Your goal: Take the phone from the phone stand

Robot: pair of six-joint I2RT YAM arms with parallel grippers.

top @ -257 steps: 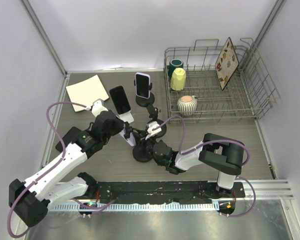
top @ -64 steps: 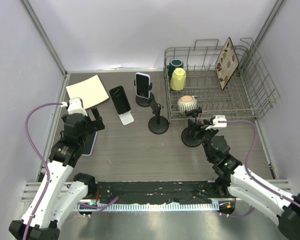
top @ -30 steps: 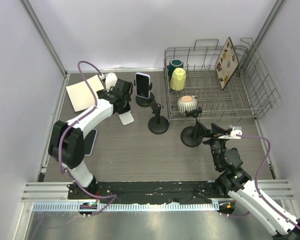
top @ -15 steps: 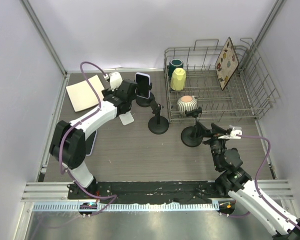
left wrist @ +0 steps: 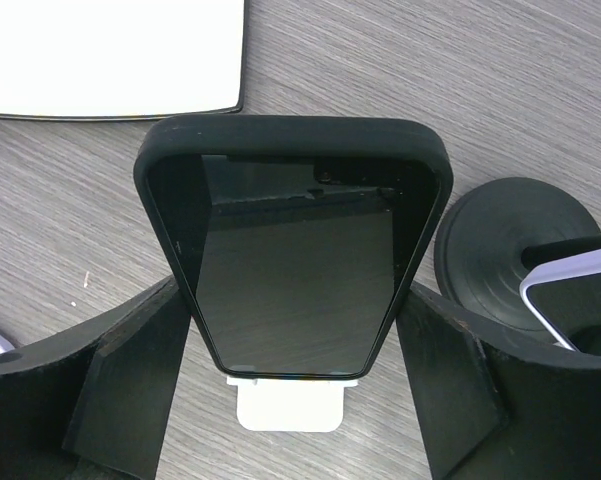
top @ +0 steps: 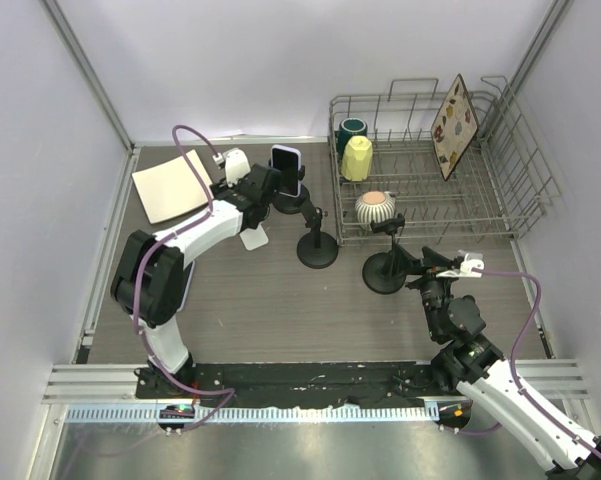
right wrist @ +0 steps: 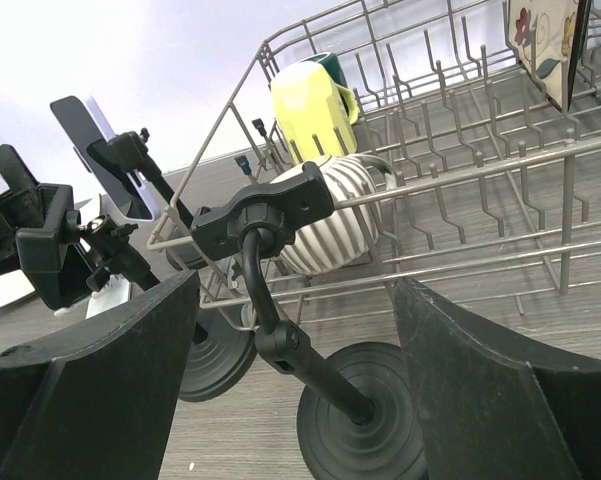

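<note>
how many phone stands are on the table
4: white stand under the black phone, black stand holding the cased phone, empty centre stand, empty right-hand stand.

Tight quarters around the black phone (left wrist: 295, 265)
The left gripper (left wrist: 295, 295) sits close on both its edges; a round stand base (left wrist: 510, 250) crowds 3 o'clock, a white pad (left wrist: 110, 55) lies at 11, bare tabletop (left wrist: 60, 220) opens toward 9

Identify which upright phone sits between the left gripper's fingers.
The black-cased phone on the white stand, flanked by the fingers of the left gripper. The other upright phone has a pale case and sits on a black stand.
</note>
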